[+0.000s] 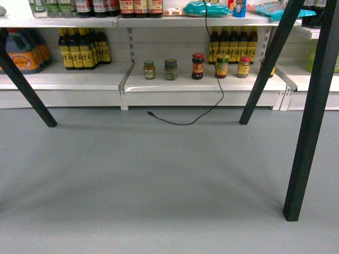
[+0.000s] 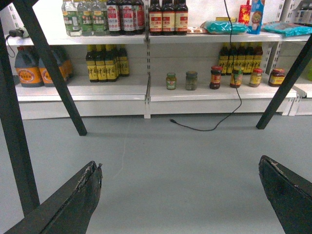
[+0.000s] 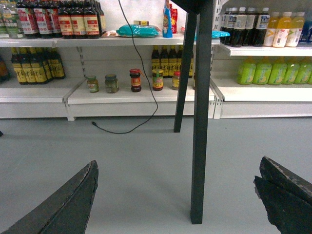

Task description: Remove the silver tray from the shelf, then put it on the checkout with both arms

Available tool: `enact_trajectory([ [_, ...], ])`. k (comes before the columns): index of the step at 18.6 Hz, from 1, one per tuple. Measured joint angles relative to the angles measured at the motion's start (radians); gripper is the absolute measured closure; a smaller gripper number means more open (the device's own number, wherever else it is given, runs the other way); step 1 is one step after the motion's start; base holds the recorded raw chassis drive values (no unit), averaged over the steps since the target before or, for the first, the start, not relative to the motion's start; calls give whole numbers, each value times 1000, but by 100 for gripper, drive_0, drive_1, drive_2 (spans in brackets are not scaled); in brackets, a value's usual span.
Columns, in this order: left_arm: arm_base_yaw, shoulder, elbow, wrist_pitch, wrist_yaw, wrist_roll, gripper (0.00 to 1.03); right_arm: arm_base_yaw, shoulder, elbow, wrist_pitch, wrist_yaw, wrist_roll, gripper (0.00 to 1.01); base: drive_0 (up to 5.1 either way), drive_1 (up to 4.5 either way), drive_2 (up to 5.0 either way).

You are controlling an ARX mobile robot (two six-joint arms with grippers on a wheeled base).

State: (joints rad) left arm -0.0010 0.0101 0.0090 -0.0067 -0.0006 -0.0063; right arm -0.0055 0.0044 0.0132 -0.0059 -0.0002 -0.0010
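Grey floor fills the head view, which looks out from under the checkout, of which only the slim black legs show; the top itself is out of frame. Beyond the legs runs the shelf, white boards with a silvery front lip, in two tiers. The lower board carries dark bottles with yellow labels and a row of small jars; at far left stand orange-labelled jugs. The upper board carries red-labelled bottles and a teal packet. A black cable hangs down past both boards and trails onto the floor, its plug end lying free. The tray appears in none of the three views; its position cannot be stated. Left gripper: low above the floor, both black fingers visible at the bottom corners of the left wrist view, jaws spread wide with nothing between them. Right gripper: likewise low, fingers at the bottom corners of the right wrist view, jaws wide apart and holding nothing; one table leg stands directly ahead of it. In that view further boards at right hold green and yellow drink bottles. Neither arm shows in the head view.
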Motion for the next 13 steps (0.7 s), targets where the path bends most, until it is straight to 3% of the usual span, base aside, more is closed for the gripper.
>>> enact_trajectory([
  [13,0,0,0,2,0,0,5,0,0,0,1,0,0,3,0,0,0],
])
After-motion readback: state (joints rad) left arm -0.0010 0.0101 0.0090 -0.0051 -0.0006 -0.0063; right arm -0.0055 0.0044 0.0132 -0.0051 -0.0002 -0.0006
